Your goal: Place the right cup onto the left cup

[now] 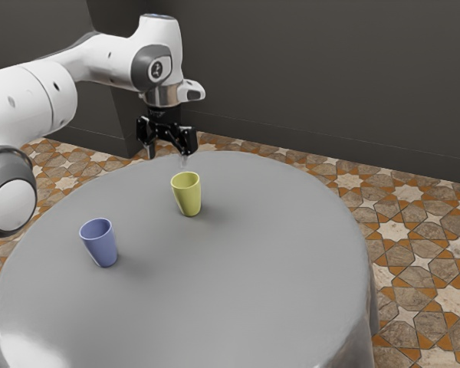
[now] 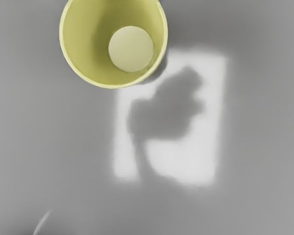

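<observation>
The black 2-finger gripper (image 1: 168, 156) has its jaws spread apart. The smooth, round, yellow, plastic-looking cup (image 1: 188, 198) seems light, stiff, maybe slippery; best pinch 2 sides high up.

The exterior view's left edge cuts off the arm (image 1: 31, 103); its lower edge crops the worktop (image 1: 238, 307). The wrist view's upper edge trims the yellow cup's (image 2: 99, 58) rim. A pale streak (image 2: 41, 223) there is too faint to identify.

Two cups (image 1: 188, 199), one table (image 1: 268, 261)
</observation>
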